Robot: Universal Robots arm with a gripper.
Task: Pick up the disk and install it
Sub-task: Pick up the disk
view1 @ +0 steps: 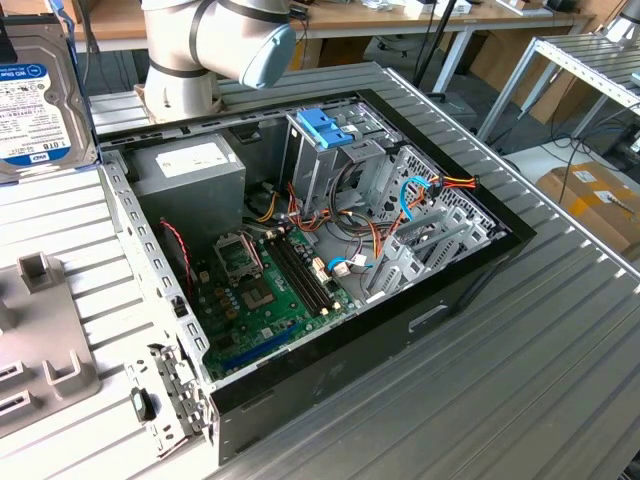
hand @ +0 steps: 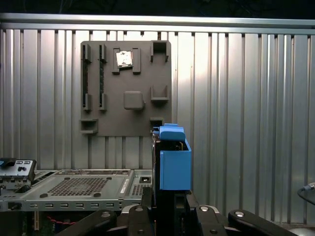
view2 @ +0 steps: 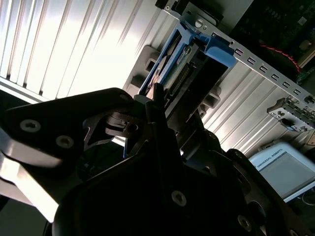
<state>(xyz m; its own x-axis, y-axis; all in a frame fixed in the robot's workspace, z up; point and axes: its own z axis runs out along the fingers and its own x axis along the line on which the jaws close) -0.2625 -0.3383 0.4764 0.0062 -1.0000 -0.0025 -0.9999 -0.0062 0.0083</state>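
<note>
Blue-railed hard drive clamped in the gripper's jaws, clear of the ribbed tabletop, grey slotted tray and open computer case nearby.

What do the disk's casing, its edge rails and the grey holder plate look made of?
The disk: silvery metal casing, dull sheen, white paper-like label. Its rails: light-blue plastic, matte and moulded-looking. The holder plate: probably grey plastic, matte, with moulded pockets.
</note>
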